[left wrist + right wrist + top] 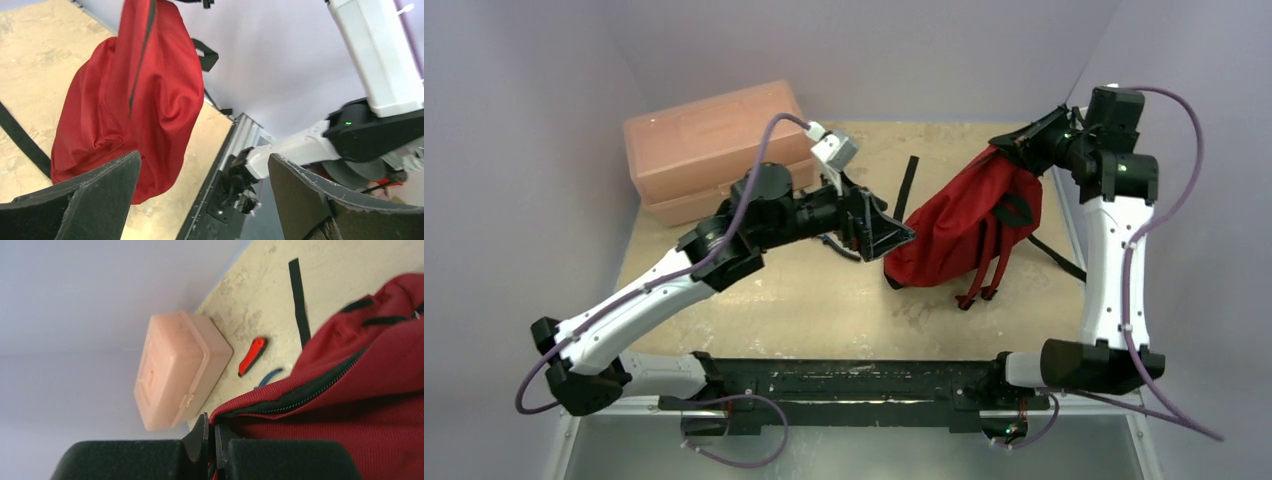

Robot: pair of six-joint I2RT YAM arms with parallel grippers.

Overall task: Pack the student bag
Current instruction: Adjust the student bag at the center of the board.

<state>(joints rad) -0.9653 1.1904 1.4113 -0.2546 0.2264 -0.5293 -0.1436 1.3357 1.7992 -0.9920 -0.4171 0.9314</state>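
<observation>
Currently your scuffed tan tabletop point(824, 300) sits between pale lilac walls point(874, 50); left gripper point(205, 165) spread wide, right gripper point(212, 442) pinching the student bag point(360, 390) at its zipper edge.

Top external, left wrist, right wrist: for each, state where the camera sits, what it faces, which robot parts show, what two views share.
Top external: overhead behind left arm and right arm, both visible, facing tan table, dark red soft fabric backpack, pale pink rigid plastic box.
Left wrist: on left arm, facing the backpack past open left claw; right arm shows.
Right wrist: behind shut right claw pinching the backpack, facing the box.
All three share the backpack.
</observation>
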